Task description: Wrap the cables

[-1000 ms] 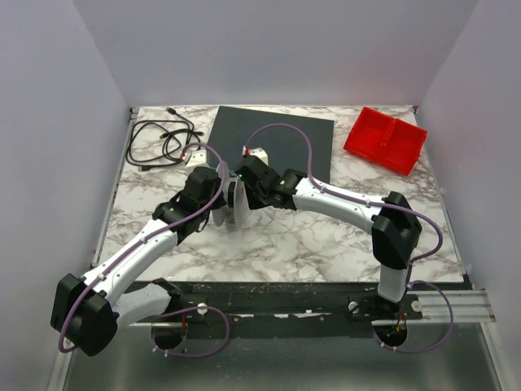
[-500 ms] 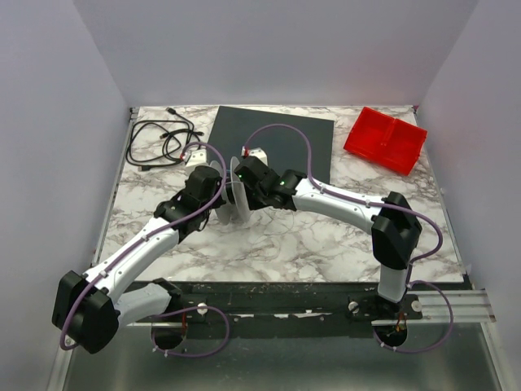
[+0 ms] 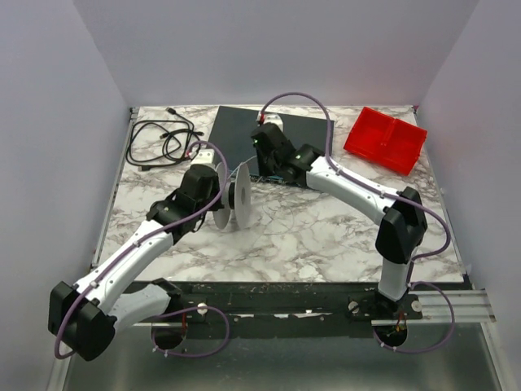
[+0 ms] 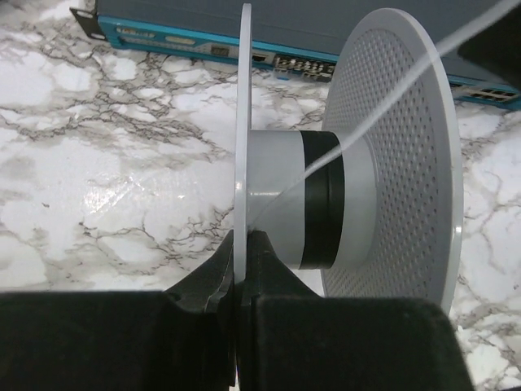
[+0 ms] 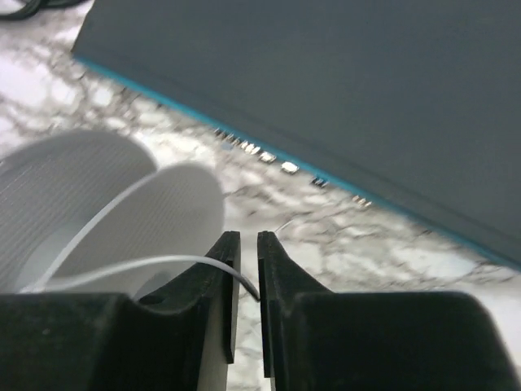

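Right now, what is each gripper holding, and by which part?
Left gripper clamps the spool by one flange's edge. Right gripper stands slightly open around the white wire; no firm hold shows.

**Colours and patterns**

The table is white marble with grey veins. The tray is red, the box dark grey with a teal edge, the cord black. The spool has white dotted discs; the wire is white.
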You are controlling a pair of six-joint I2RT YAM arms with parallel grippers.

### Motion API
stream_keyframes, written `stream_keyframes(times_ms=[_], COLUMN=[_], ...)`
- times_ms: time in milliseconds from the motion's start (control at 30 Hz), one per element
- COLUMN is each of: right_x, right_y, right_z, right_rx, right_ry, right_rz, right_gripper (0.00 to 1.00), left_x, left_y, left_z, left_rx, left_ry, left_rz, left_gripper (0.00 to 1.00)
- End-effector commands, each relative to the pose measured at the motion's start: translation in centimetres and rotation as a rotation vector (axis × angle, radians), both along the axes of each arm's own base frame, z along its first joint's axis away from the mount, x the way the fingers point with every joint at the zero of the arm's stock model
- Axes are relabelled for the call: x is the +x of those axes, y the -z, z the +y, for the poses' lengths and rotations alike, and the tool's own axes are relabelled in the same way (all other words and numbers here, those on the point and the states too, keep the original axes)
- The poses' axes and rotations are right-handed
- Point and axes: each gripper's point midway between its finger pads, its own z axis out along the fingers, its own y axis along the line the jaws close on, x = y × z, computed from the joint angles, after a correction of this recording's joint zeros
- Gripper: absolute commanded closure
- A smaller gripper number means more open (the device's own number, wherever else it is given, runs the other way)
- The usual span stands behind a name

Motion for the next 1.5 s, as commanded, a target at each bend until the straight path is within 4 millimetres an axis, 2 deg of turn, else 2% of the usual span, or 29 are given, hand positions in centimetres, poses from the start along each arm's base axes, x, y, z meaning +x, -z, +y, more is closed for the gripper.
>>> stream_keyframes(times_ms=[0, 67, 133, 333, 467, 567, 667, 700, 767, 867, 1067, 1200, 1333, 1467], right_x=[2.5, 2.8, 2.8, 2.3, 1.8, 1.2, 0.6, 0.5, -0.5, -3.1, -7.3, -10.0, -10.3, -10.4], right_y=[-0.6, -0.1, 0.4, 1.8, 2.1, 1.7, 1.5, 0.7, 0.5, 0.6, 3.2, 3.8, 5.5, 7.4], right_z=[-0.9, -0.8, -0.6, -0.1, 0.0, -0.5, -2.1, -2.3, -3.2, -3.0, -3.1, -0.5, -0.1, -0.8], right_rx=[0.011, 0.035, 0.067, 0.143, 0.201, 0.284, 0.399, 0.459, 0.525, 0.626, 0.667, 0.622, 0.62, 0.578], right_ry=[0.016, 0.007, -0.007, -0.048, -0.066, -0.058, -0.024, -0.028, -0.029, -0.099, -0.158, -0.214, -0.188, -0.109], right_rz=[-0.039, -0.033, -0.027, -0.002, 0.008, 0.004, 0.009, -0.017, -0.043, -0.035, 0.001, -0.011, 0.025, 0.053], right_gripper=[0.71, 0.62, 0.58, 0.38, 0.31, 0.28, 0.26, 0.25, 0.23, 0.21, 0.19, 0.19, 0.19, 0.2], left_x=[-0.7, -1.3, -1.8, -3.2, -3.8, -4.1, -4.3, -4.3, -4.4, -4.4, -4.0, -3.7, -3.5, -3.0], left_y=[-5.6, -6.7, -7.7, -10.6, -12.5, -13.9, -15.3, -15.8, -16.7, -17.9, -19.9, -20.8, -21.4, -21.7], left_z=[-1.4, -1.3, -1.2, -1.0, -0.6, -0.2, 0.2, 0.4, 0.7, 1.0, 0.8, 0.5, 0.5, 0.5], left_rx=[-0.048, -0.053, -0.06, -0.098, -0.121, -0.135, -0.147, -0.15, -0.154, -0.165, -0.188, -0.206, -0.21, -0.218], left_ry=[0.137, 0.16, 0.174, 0.205, 0.195, 0.171, 0.143, 0.135, 0.116, 0.095, 0.076, 0.077, 0.067, 0.042], left_rz=[-0.121, -0.143, -0.16, -0.198, -0.215, -0.219, -0.217, -0.221, -0.224, -0.226, -0.231, -0.241, -0.241, -0.244], left_gripper=[1.0, 1.0, 1.0, 1.0, 1.0, 1.0, 1.0, 1.0, 1.0, 1.0, 1.0, 1.0, 1.0, 1.0])
